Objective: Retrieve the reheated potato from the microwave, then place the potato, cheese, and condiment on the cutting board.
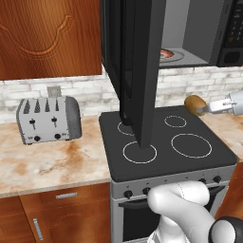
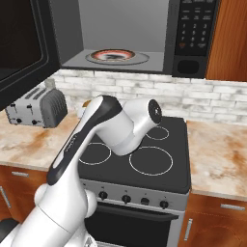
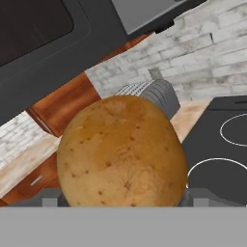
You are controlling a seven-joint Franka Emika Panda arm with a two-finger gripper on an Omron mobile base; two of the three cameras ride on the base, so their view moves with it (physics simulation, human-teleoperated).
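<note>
One potato (image 3: 123,152) sits between your gripper's (image 1: 203,108) wide-spread jaws, apparently clamped, though the fingertips are mostly hidden behind it. You see it held in the air in front of the middle of the stove (image 1: 166,142), below the microwave (image 2: 130,36), whose door (image 1: 142,71) hangs open.

Home kitchen, rendered. Shown by: black glass-top stove (image 1: 166,142) w/ four ring burners & front knobs; open microwave (image 2: 144,34) mounted above it; silver four-slot toaster (image 1: 47,118) on mottled beige counter (image 1: 47,161); whitewashed brick backsplash (image 2: 193,96); reddish wood cabinets (image 1: 47,33) above & below.
</note>
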